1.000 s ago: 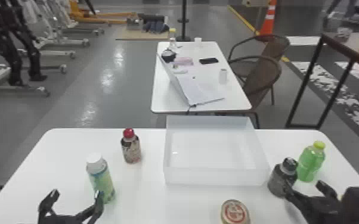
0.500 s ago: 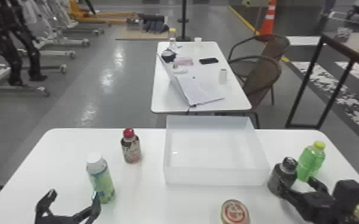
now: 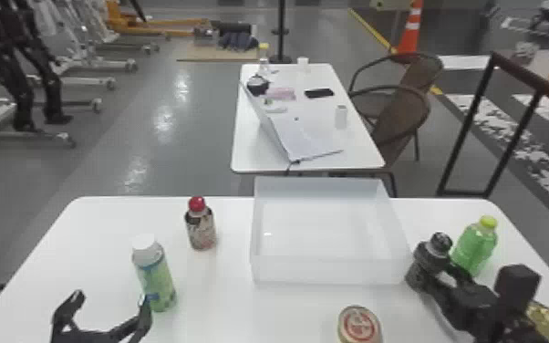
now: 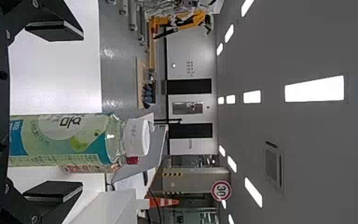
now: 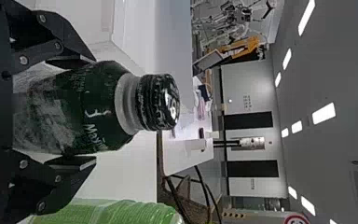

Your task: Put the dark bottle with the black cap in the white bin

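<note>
Dark bottle sat pinched in right tool, nearer of two, long axis near upright, cap up. White bin lay just left of tool; leftward carry over wall looked due.

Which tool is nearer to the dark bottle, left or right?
Right. The right tool is around the dark bottle, fingers on opposite sides; the left tool is across the table, near the white-capped bottle.
</note>
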Robot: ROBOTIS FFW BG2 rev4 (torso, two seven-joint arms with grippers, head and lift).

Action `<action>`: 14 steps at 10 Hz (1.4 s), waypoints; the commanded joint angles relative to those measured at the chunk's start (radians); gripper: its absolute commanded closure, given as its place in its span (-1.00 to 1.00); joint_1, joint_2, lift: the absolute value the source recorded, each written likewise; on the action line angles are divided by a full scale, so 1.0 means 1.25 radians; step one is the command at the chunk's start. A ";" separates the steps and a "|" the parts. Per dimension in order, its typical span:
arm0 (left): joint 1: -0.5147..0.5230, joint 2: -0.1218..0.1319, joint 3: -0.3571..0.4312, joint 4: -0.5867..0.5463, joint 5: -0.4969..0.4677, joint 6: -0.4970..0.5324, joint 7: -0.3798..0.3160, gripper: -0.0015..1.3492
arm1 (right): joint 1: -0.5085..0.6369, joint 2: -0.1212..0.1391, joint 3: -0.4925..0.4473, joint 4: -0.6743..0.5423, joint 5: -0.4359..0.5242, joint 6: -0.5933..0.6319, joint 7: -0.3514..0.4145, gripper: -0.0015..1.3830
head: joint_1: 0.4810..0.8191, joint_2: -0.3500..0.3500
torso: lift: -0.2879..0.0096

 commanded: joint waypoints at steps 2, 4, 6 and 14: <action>0.000 -0.002 0.000 0.000 0.000 -0.002 0.000 -0.75 | 0.017 0.003 0.000 -0.016 -0.009 0.000 0.002 0.17 | -0.60 0.00 | 0.26; 0.000 -0.002 0.000 0.002 0.000 -0.002 0.000 -0.75 | 0.065 0.007 -0.002 -0.090 -0.014 -0.006 -0.027 0.17 | -0.60 0.00 | 0.26; -0.001 -0.002 -0.001 0.004 0.000 -0.002 0.000 -0.75 | 0.115 0.007 -0.002 -0.170 -0.031 -0.025 -0.070 0.17 | -0.60 0.00 | 0.26; -0.005 -0.002 -0.002 0.007 0.000 -0.002 0.000 -0.75 | 0.104 0.012 -0.012 -0.318 -0.009 -0.011 -0.114 0.17 | -0.60 0.00 | 0.26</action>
